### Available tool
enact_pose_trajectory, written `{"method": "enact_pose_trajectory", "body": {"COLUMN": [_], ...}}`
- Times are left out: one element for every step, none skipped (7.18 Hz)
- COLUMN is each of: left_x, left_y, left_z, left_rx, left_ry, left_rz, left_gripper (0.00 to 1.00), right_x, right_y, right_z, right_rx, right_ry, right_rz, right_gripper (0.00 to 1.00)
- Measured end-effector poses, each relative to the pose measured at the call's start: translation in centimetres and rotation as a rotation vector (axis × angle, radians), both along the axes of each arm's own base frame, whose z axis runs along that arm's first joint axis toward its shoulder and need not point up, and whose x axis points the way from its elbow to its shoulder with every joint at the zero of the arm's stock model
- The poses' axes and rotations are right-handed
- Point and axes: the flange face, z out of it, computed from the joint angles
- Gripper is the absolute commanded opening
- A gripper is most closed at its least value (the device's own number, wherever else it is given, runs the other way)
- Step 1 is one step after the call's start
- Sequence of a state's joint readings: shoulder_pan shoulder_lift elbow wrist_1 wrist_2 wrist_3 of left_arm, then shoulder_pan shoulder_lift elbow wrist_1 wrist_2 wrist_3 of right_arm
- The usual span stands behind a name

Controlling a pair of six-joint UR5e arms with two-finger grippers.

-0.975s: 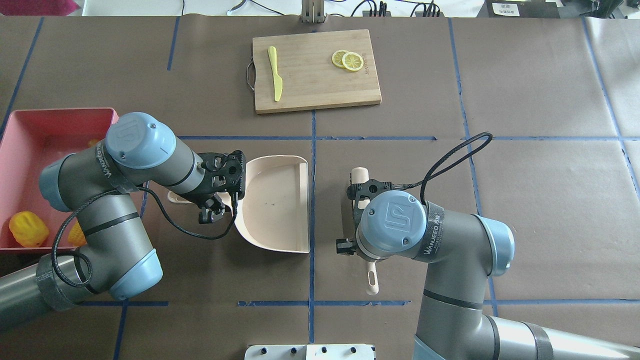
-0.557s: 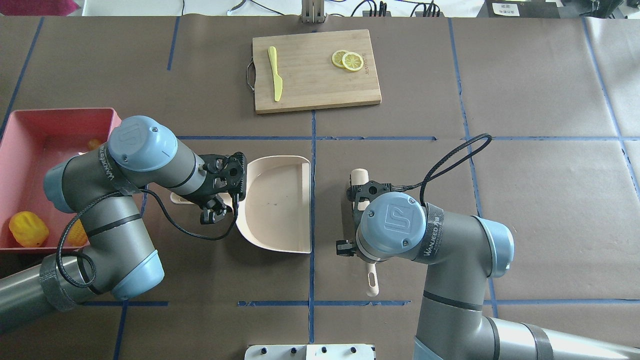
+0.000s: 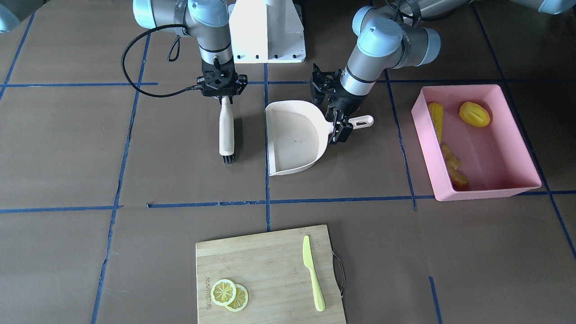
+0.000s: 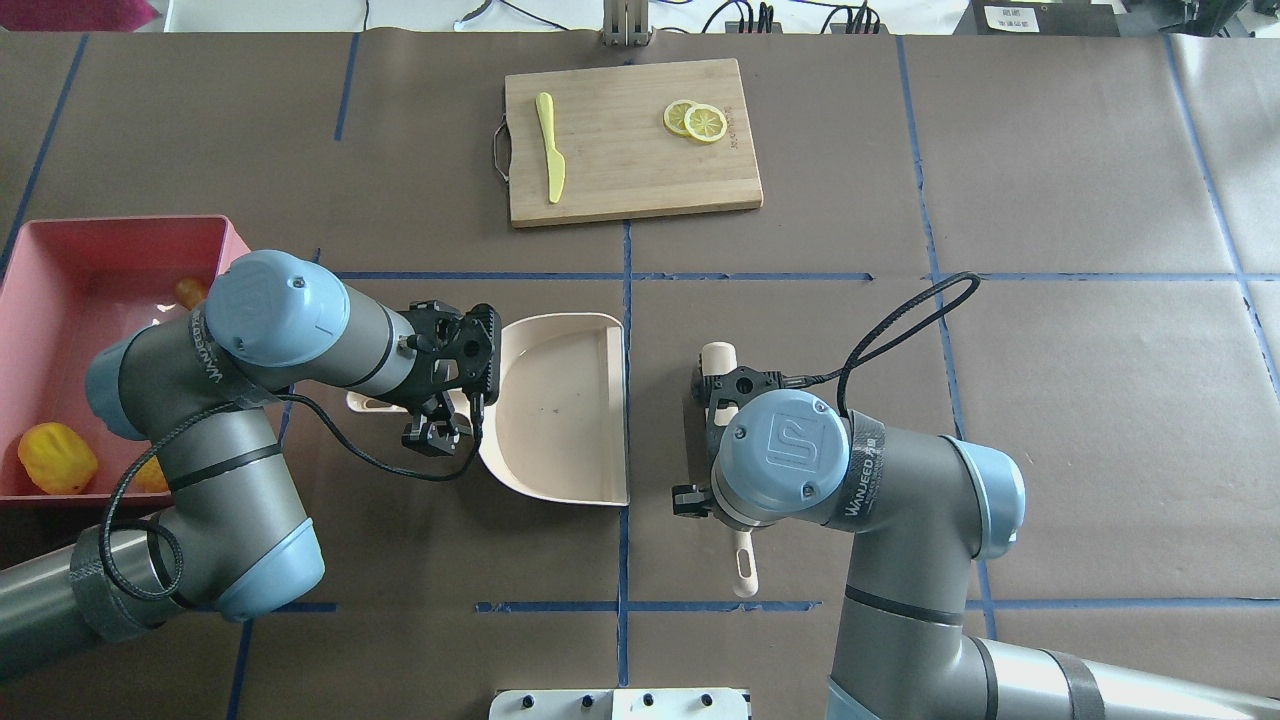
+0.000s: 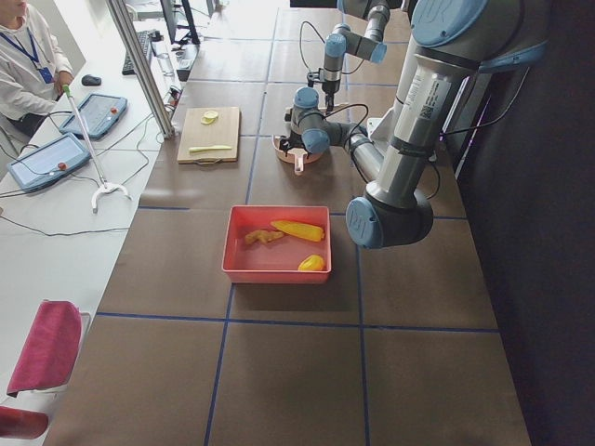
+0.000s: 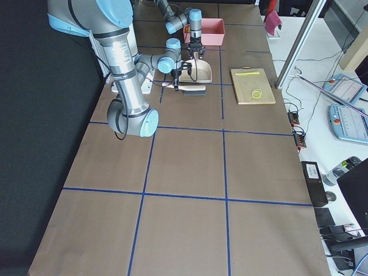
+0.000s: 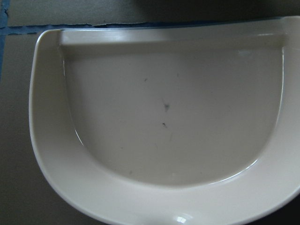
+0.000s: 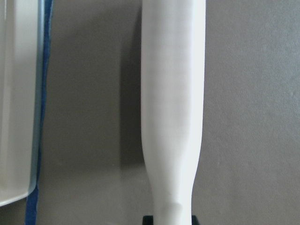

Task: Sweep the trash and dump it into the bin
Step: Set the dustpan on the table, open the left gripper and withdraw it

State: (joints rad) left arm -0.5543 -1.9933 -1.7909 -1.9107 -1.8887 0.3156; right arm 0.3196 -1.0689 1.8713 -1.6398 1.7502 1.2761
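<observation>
Front view: left tool [image 3: 338, 127] has opened around handle of pan [image 3: 292, 135]. Pan empty, seemingly flat on worktop. Bin [image 3: 490, 192] well beyond tool on handle side, holds corn [image 3: 435, 118], fruit [image 3: 474, 113], ginger [image 3: 453, 168]. Right tool [image 3: 223, 96] grips brush [image 3: 226, 130].
Overhead: trash all binned, so task likely near done. Lift open tool gently, straight.
Left wrist: pan ahead of tool, bare.

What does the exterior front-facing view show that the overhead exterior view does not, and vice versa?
Front-facing only: the long yellow corn cob and knobbly tan-orange ginger root unobstructed in the large pink plastic bin, and the dark bristles of the cream-handled brush. Overhead only: the brush handle's looped tip. Both: the cream plastic dustpan, the wooden cutting board, the small yellow lemon-like fruit.
</observation>
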Motion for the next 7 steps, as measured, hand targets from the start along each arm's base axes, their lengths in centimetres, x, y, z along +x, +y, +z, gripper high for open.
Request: {"method": "enact_pose_trajectory", "body": {"left_x": [-1.6,-3.8,-6.3,-8.7,-11.0,-13.7,-17.0], "left_y": [0.1,0.3,0.1,-0.6,-1.7,-3.1,-4.8], "left_z": [-1.1,-2.0,-2.6,-2.3,-1.0,0.9,3.1], "left_rx": [0.004,-0.008,-0.032,-0.059,-0.065,-0.052,-0.064], "left_ry": [0.005,-0.015,-0.053,-0.096,-0.139,-0.182,-0.22], "left_rz": [-0.013,-0.029,-0.056,-0.087,-0.108,-0.124,-0.166], "left_gripper": [1.0,1.0,1.0,1.0,1.0,1.0,1.0], "right_x": [0.0,0.0,0.0,0.0,0.0,0.0,0.0], "right_y": [0.0,0.0,0.0,0.0,-0.1,-0.1,-0.1], "right_z": [0.0,0.0,0.0,0.1,0.2,0.3,0.3], "right_rx": [0.001,0.001,0.001,0.001,0.001,0.001,0.001], "right_ry": [0.001,0.001,0.001,0.002,0.004,0.005,0.006], "right_rz": [-0.001,-0.002,-0.002,-0.001,-0.001,-0.001,-0.001], "right_gripper": [0.0,0.0,0.0,0.0,0.0,0.0,0.0]}}
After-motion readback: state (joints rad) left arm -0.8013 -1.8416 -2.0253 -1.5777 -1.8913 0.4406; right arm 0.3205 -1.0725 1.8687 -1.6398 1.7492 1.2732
